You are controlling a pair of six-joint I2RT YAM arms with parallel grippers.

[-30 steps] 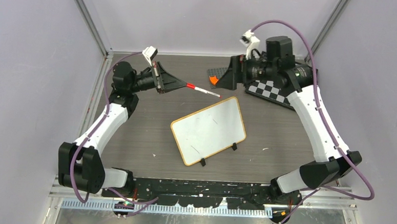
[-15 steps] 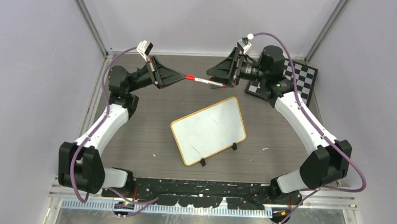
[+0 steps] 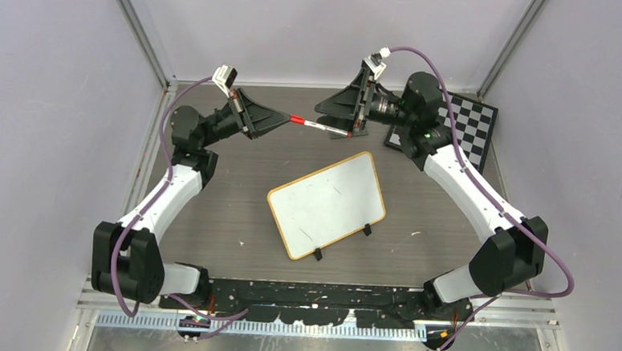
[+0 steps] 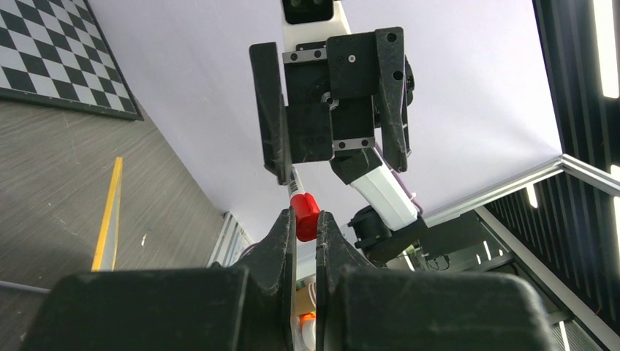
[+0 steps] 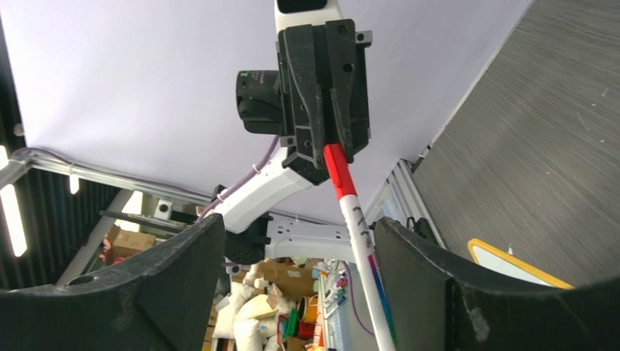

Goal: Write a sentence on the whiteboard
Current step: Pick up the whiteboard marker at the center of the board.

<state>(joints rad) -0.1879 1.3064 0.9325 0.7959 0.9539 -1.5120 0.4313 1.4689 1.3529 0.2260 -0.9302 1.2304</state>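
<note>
**Q:** How far along are you?
**A:** Nothing is written. Your orange-framed white whiteboard (image 3: pixel 327 204) lies blank. At its 12 o'clock, your left gripper (image 4: pixel 305 227) pinches the red-capped white marker (image 3: pixel 318 127); your right gripper (image 4: pixel 329 110) gapes around its barrel.

Your whiteboard (image 3: pixel 326 204): glossy white face, smooth orange frame, lying on a matt, dark wood-grain table (image 3: pixel 233 212). Your marker (image 3: pixel 322 127): smooth white plastic barrel, red cap. Left gripper (image 4: pixel 303 217) and right gripper (image 5: pixel 292 227): matt black plastic fingers.

Right pincer (image 5: pixel 298 223) (open) now around marker (image 5: pixel 358 227)
</note>
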